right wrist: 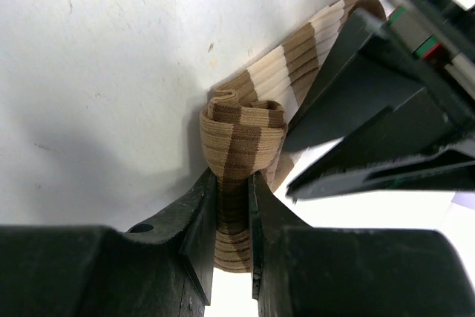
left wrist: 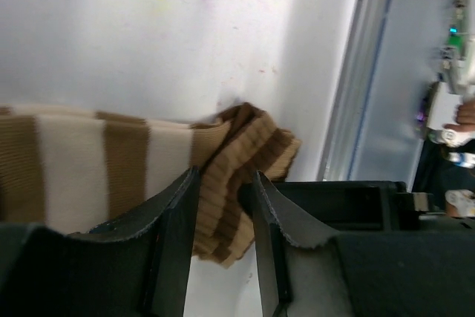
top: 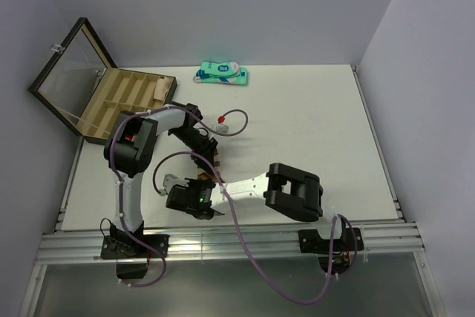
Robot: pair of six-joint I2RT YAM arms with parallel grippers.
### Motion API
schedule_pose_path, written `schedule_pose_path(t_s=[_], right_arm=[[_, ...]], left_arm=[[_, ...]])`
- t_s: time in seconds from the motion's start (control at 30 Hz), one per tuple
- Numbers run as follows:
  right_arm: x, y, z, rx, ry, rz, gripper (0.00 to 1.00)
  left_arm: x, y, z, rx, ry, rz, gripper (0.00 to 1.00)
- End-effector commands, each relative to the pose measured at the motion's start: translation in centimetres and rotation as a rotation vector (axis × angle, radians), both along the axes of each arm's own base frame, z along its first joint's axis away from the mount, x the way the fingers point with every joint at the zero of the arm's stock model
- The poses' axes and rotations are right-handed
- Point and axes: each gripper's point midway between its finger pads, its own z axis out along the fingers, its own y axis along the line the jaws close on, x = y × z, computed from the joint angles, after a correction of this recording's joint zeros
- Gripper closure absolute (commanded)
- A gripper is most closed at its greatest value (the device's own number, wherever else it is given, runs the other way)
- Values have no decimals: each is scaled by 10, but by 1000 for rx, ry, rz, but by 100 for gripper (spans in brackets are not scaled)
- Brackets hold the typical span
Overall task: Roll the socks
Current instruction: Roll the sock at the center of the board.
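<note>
While the right gripper pinches the rolled end of the brown sock, jaws nearly together with ribbed fabric squeezed between them, the left gripper stands about half open. Its fingers straddle the same bunched end without clamping it.

Top view: the left arm goes up from its base at lower left, bends at the elbow, then reaches down toward lower centre. The right arm lies low, stretched from lower right toward the left. Both wrists meet at lower centre-left, grippers just beside each other.

The sock is on the table under them, mostly hidden from above. Its banded length lies flat and runs off the left edge of the left wrist view. The rolled end is near the table's rail at the right of that view.

Open room: bare table across the right half and upper centre of the top view. The box is at the upper left corner, lid raised. The package is at the table's top edge.

Count: two arms, two grippers, one sock in view, one box, one package.
</note>
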Motion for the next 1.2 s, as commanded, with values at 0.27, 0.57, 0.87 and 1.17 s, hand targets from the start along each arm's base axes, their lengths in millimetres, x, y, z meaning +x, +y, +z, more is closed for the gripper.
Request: schedule_pose_path(t_s=[0.27, 0.57, 0.87, 1.17], right_arm=[[-23, -21, -16, -50, 235, -10, 96], [-36, -18, -3, 7, 478, -10, 96], [-34, -19, -2, 91, 802, -48, 95], [0, -14, -7, 217, 1079, -120, 88]], left_arm=[[72, 19, 22, 76, -237, 194, 64], [133, 48, 70, 49, -415, 450, 66], [165, 69, 149, -34, -592, 554, 65], [152, 79, 189, -66, -769, 588, 62]])
